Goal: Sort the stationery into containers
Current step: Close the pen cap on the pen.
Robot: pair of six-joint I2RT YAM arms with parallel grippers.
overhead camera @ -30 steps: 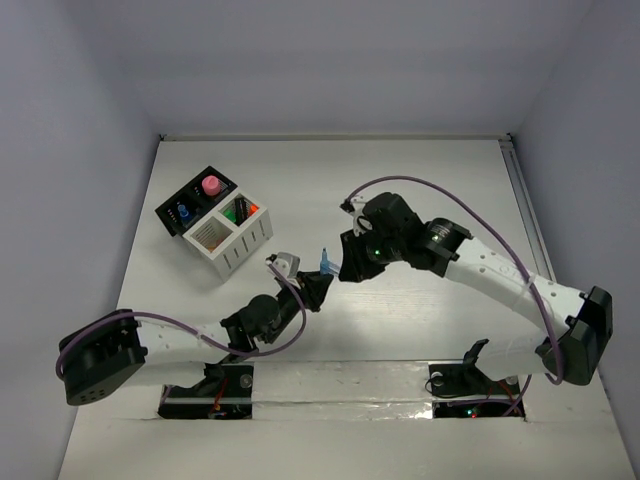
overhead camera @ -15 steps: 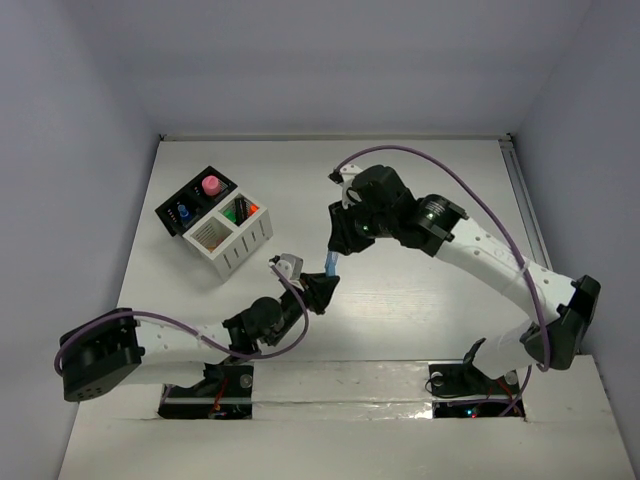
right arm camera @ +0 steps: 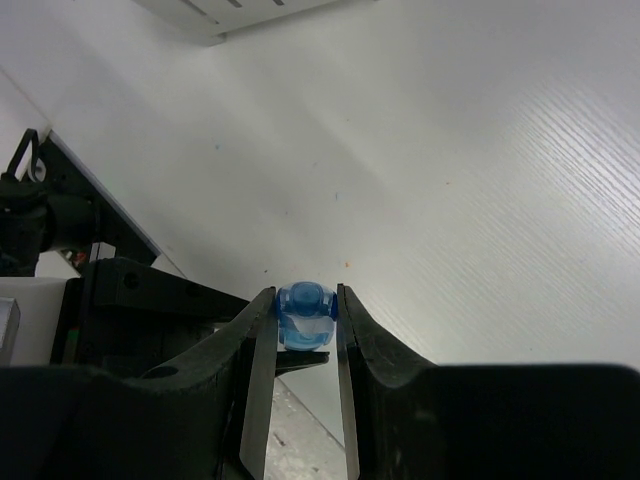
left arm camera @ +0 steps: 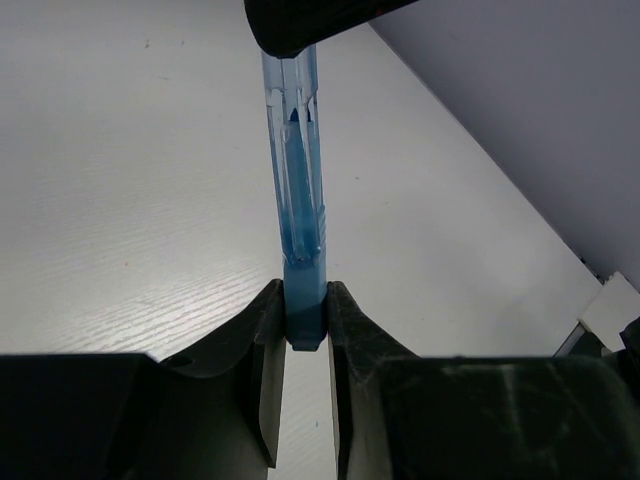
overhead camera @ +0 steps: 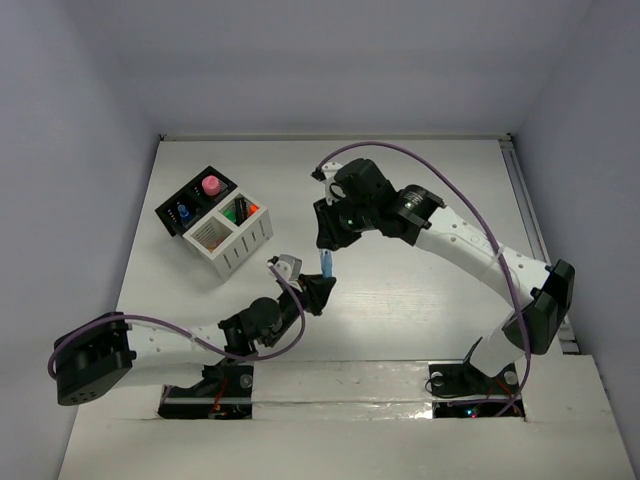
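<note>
Swung leftward since a second ago, the right hand [right arm camera: 305, 318] grips one end of the blue pen [left arm camera: 300, 200], the left hand [left arm camera: 304, 320] clamps the other, its long axis bridging them, right of the white box [overhead camera: 240, 247].

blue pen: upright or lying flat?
Roughly upright: the pen is clamped at its lower end by the left gripper, at its top by the right gripper.

ok so the right arm [overhead camera: 460, 245] is swung left and further back across the desk [overhead camera: 250, 180], and the right tool [overhead camera: 326, 250] is still closed on the top end of the blue pen [overhead camera: 326, 264].
</note>
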